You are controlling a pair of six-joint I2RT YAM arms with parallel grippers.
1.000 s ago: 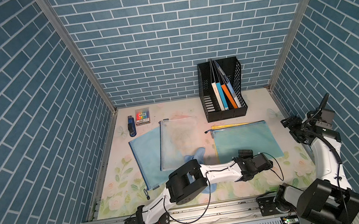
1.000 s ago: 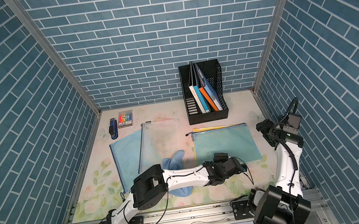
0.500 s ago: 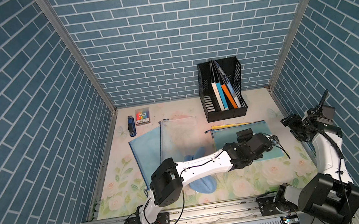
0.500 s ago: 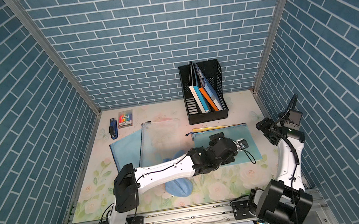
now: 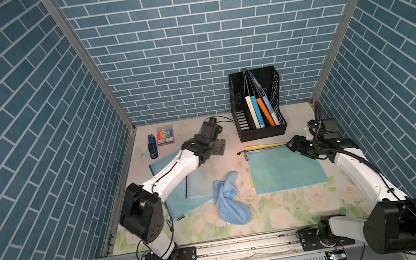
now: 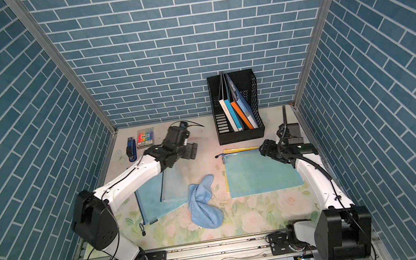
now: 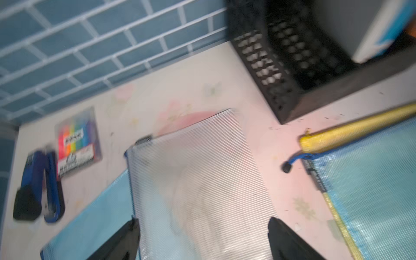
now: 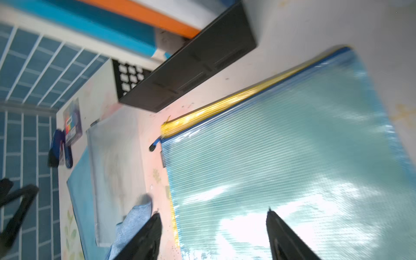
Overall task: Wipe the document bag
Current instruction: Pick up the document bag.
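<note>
A clear, ribbed document bag [image 5: 201, 184] lies flat at the left-centre of the flowered table [image 5: 281, 208]. It rests partly on a light blue bag [image 5: 180, 205]. The left wrist view shows grey smudges on its surface [image 7: 198, 180], so it is probably the bag to be wiped.

It looks thin, light, floppy and slick. It would likely slide or buckle under a wipe, so pinning a corner or the zip edge seems wise.

Just beside its near corner, and overlapping it, lies a crumpled blue cloth [image 5: 229, 202]. The cloth is soft and bunched, and no gripper holds it. A raised fold would be the easiest place to pinch.

The left gripper [image 5: 217, 147] hangs above the far end of the clear bag. Its jaws are apart with nothing between them.

To the right, well apart from the clear bag, a teal bag [image 5: 285, 170] lies over a yellow one [image 5: 264, 145]. The right gripper [image 5: 294, 146] hovers at its far right corner, jaws also apart and empty.

Against the back wall stand a black file rack [image 5: 260, 128], a blue stapler [image 5: 152, 151] and a pack of coloured tabs [image 5: 165, 135].

A second earlier, the left arm stretched across the front of the table towards the right side. Half a second ago, its gripper was over the teal bag. It has since swung back to the rear left. The right gripper has moved inward from the table's right edge. The cloth and bags appear unmoved.
</note>
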